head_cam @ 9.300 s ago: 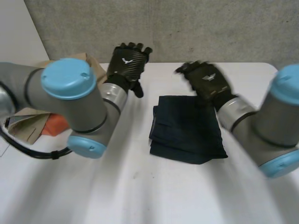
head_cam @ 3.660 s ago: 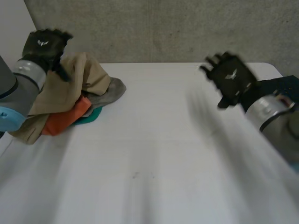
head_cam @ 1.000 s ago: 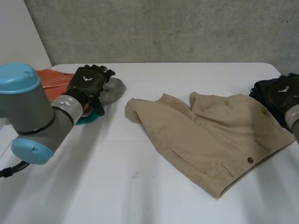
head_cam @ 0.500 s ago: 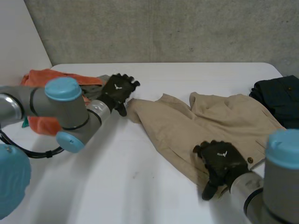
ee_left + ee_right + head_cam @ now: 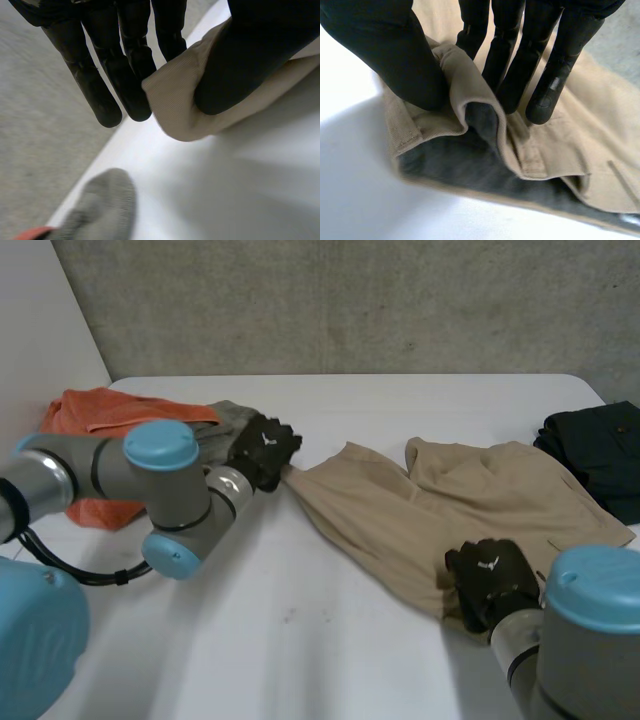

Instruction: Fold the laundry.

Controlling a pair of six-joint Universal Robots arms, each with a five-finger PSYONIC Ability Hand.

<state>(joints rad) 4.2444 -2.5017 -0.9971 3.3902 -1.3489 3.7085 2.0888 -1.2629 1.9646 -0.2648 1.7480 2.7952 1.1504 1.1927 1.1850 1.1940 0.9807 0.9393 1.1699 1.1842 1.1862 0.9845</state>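
On table (image 5: 300, 640), tan shorts (image 5: 400, 510) — left robot hand (image 5: 262, 448), right robot hand (image 5: 490, 580) both pinching edges.

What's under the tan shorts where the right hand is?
The right hand pinches the near edge of the tan shorts into a fold; beneath it shows shadowed inner cloth. What lies under the flat part is covered.

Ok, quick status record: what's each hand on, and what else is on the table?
garment: tan shorts, spread out on the white table
left hand: shut, fingers and thumb pinch the shorts' corner nearest the pile
right hand: shut, pinches the shorts' near edge
pile: orange cloth and grey cloth, beside the left hand
folded: dark garment at the table's right edge
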